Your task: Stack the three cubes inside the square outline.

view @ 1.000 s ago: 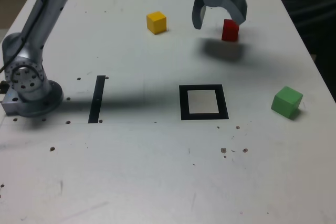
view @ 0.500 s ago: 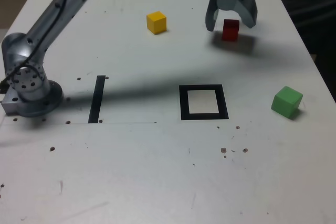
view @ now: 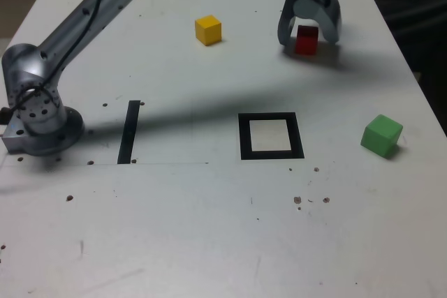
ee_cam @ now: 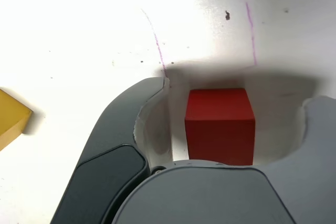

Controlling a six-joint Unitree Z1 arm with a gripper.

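My gripper [view: 308, 37] is down at the table's far side, one jaw on either side of the red cube [view: 306, 40]. The wrist view shows the red cube [ee_cam: 220, 127] on the table between the grey fingers [ee_cam: 142, 114], with a gap on both sides, so the gripper [ee_cam: 236, 95] is open and nothing is gripped. A yellow cube [view: 208, 30] rests to the exterior view's left of it and shows at the wrist view's edge [ee_cam: 10, 119]. Nearer, at the exterior view's right, lies the green cube [view: 382, 135]. The square outline [view: 244, 137] frames a bare white centre mid-table.
A narrow black strip [view: 129, 131] lies to the exterior view's left of the outline. Beside it stands the arm's base [view: 38, 116], and the arm's link crosses above the table's far left. The table edge runs well behind the red cube.
The gripper has moved toward the exterior view's right and come down around the red cube, and its jaws have narrowed. The cubes have not moved.
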